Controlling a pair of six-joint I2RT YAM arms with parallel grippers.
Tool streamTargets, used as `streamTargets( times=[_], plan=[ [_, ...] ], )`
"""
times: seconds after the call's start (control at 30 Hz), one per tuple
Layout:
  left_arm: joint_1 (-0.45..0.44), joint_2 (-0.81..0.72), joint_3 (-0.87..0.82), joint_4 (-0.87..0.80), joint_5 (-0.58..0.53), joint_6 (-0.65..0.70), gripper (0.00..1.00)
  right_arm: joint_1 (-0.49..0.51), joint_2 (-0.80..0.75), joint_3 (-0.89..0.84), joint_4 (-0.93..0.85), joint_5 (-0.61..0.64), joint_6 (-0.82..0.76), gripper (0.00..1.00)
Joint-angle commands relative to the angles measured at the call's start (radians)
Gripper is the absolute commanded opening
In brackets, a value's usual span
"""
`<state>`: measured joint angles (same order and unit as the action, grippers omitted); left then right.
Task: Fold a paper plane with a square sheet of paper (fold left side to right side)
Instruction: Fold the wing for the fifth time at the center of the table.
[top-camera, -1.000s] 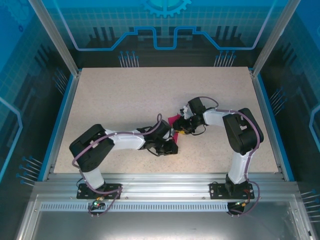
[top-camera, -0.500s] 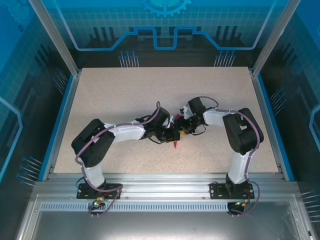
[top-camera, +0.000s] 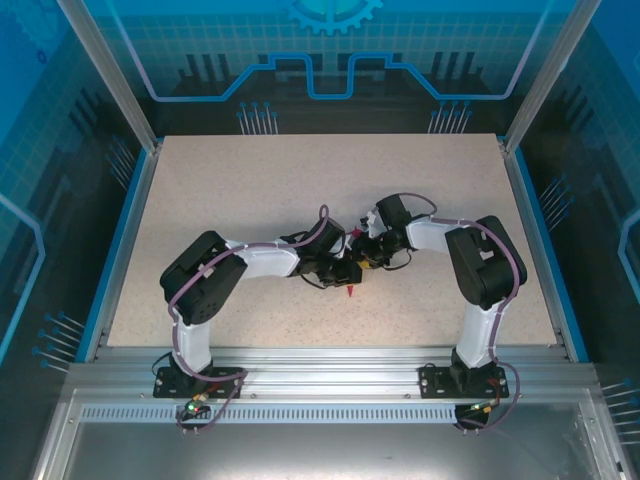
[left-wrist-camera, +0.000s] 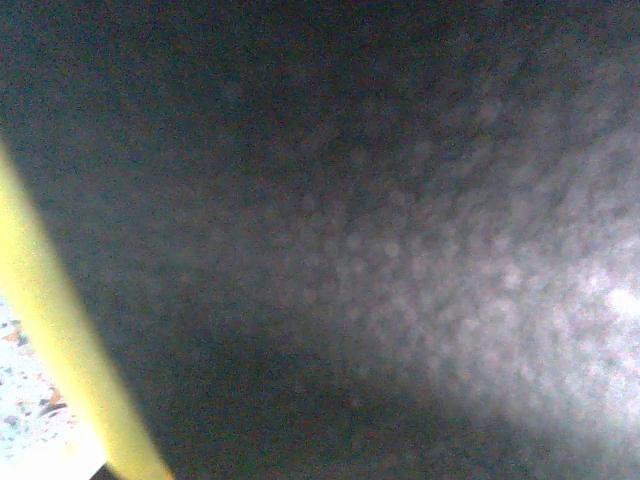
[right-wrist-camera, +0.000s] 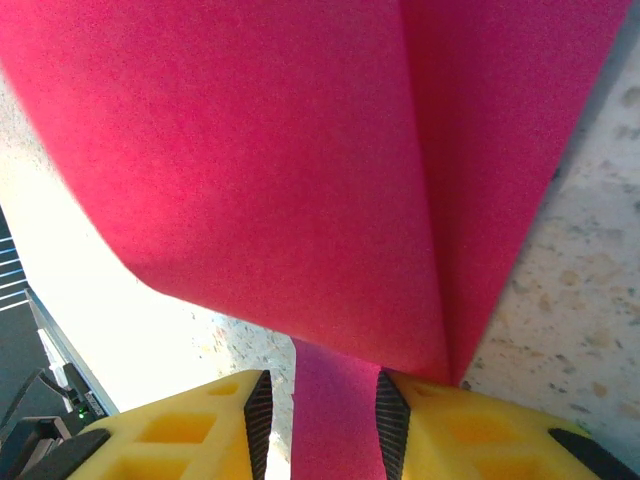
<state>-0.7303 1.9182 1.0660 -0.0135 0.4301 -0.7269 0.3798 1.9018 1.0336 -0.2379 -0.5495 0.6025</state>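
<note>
My left claw (top-camera: 345, 272) has moved close up to my right claw, grip unreadable, while my right claw (right-wrist-camera: 320, 400) pinches the paper plane.

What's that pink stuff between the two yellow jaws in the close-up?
The magenta paper: a narrow strip of it passes between the right gripper jaws, then fans out beyond them over the speckled table, in the right wrist view.

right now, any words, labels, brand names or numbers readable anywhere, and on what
None can be read.
Pink paper: plain, unmarked.
Right gripper: yellow fingers bear no lettering.
Blue back panel: only line and gear graphics, no text.
Left wrist view: too blurred to tell.
</note>
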Motion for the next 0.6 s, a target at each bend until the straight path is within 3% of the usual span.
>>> streamTargets(
  times=[0.0,0.57],
  plan=[
    [-0.026,0.062,-0.014,-0.054,0.002,-0.018,0.17,0.024,-0.003,0.007,-0.074,0.049,-0.039,0.38],
    [-0.037,-0.049,-0.115,0.036,-0.023,-0.035,0.17,0.019,0.02,-0.004,-0.062,0.042,-0.023,0.37]
  ],
)
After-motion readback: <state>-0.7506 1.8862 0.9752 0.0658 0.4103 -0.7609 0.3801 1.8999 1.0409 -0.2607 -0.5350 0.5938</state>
